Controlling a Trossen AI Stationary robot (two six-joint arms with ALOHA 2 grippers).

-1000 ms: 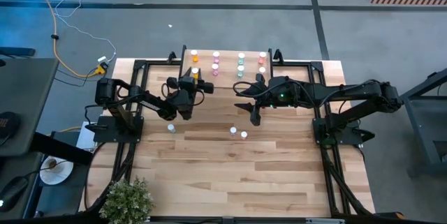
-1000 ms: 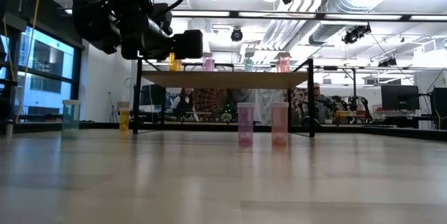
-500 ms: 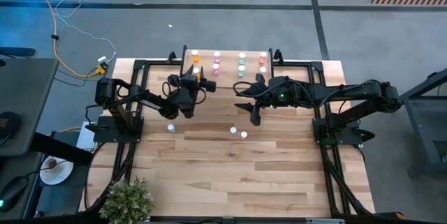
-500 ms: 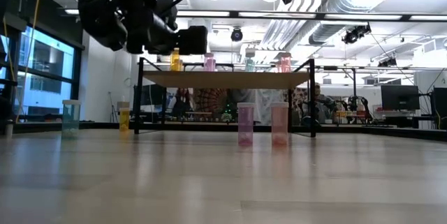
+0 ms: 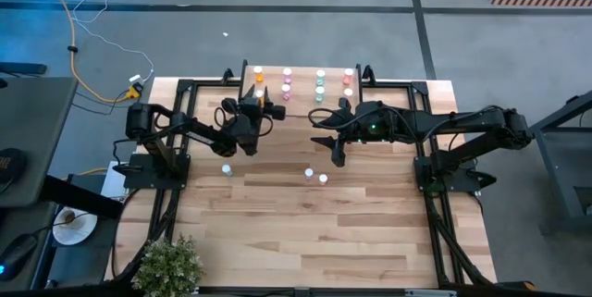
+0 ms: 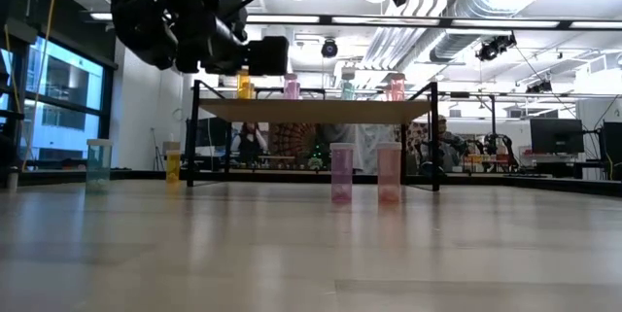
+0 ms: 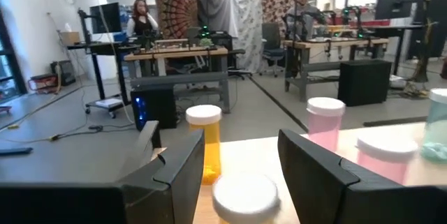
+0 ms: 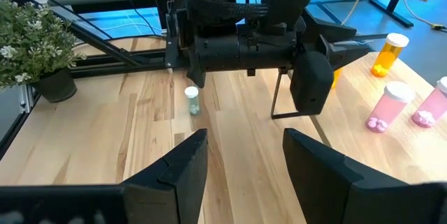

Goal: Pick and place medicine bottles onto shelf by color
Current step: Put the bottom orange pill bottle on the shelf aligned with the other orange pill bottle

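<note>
The shelf (image 5: 302,89) stands at the table's far edge and carries orange (image 5: 258,75), pink, teal and red bottles in rows. My left gripper (image 5: 252,112) is at the shelf's near left corner, level with the shelf top (image 6: 311,110), part open around a white-capped bottle (image 7: 244,192) in front of an orange bottle (image 7: 204,144). My right gripper (image 5: 335,155) is open and empty above the table, near the shelf's front. A teal bottle (image 5: 226,169) and three more bottles (image 5: 316,177) stand on the table on their bases. My left gripper has the bottle between its two fingers (image 7: 178,175), back from their tips. The fingers lie level and point toward the shelf from its near left. The bottle stands upright with its cap (image 7: 244,182) above the fingers. The cap hides the body and any contact.
An orange bottle (image 6: 172,166) and a teal bottle (image 6: 98,164) stand on the table left of the shelf's leg. Two pinkish bottles (image 6: 364,171) stand in front of it. A potted plant (image 5: 171,265) sits at the near left corner. People sit beyond the table.
My left gripper has risen a little and gone toward the table's far edge, up to the shelf's near left corner. It has kept still for the last half second.
</note>
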